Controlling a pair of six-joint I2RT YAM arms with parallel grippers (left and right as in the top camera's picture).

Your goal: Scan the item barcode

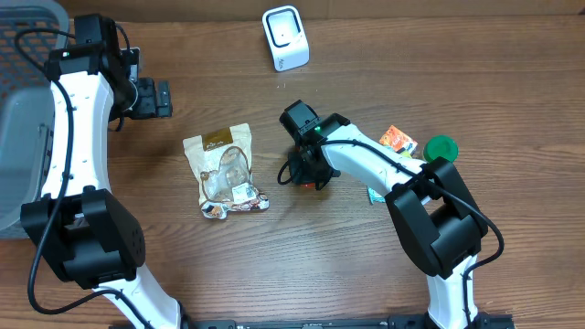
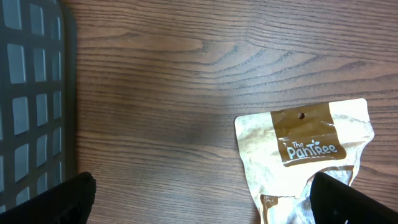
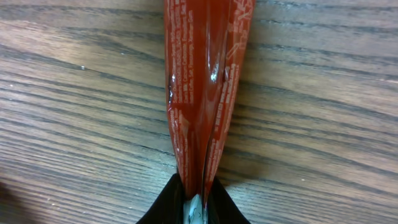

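A red glossy packet (image 3: 205, 81) stands on edge on the wooden table, pinched flat at its lower end. My right gripper (image 3: 196, 200) is shut on that packet, both black fingers pressed against its sides. From overhead the right gripper (image 1: 306, 172) sits at the table's middle and mostly hides the packet. The white barcode scanner (image 1: 285, 38) stands at the far edge, well apart from it. My left gripper (image 2: 202, 202) hangs open over bare wood, holding nothing, with a tan "The Pantree" pouch (image 2: 305, 155) off to its right.
The Pantree pouch (image 1: 224, 171) lies left of centre. A grey mesh basket (image 1: 27, 100) fills the left edge. A green lid (image 1: 441, 146) and an orange packet (image 1: 398, 139) lie to the right, beside the right arm.
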